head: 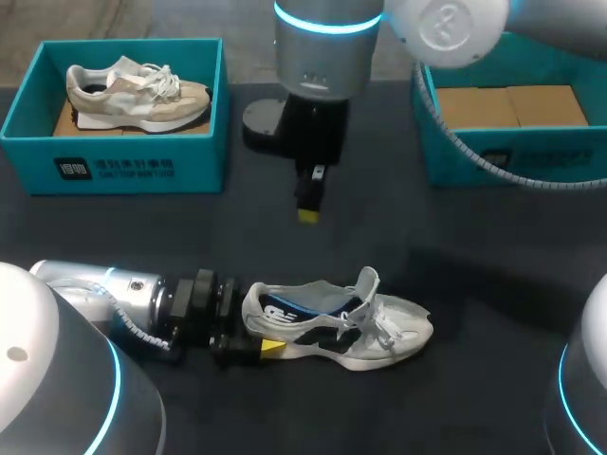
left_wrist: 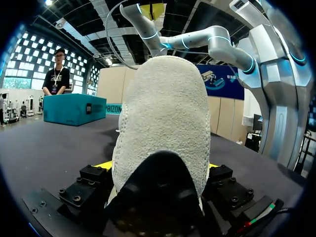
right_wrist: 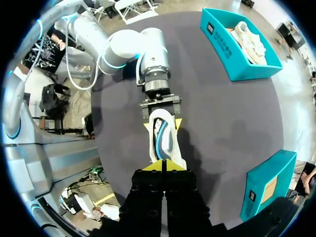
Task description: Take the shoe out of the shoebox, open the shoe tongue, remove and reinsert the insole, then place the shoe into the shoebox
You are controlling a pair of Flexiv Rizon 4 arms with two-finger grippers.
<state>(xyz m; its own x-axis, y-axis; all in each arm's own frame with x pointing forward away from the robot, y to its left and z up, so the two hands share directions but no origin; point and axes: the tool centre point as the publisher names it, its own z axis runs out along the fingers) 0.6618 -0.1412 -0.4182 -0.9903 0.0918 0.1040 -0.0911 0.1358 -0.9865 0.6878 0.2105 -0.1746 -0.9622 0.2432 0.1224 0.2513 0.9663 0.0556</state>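
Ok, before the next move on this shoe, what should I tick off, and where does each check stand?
1. Shoe out of its box, lying on the table: ok.
2. Left pincer clamped on the shoe's heel from both sides: ok.
3. Tongue lifted clear of the opening: ok.
4. Right pincer open, ready to grasp: not ok; its tips are together, above the table beyond the shoe.
5. Insole seated flat: cannot tell.
6. Right shoebox free to take the shoe: ok.
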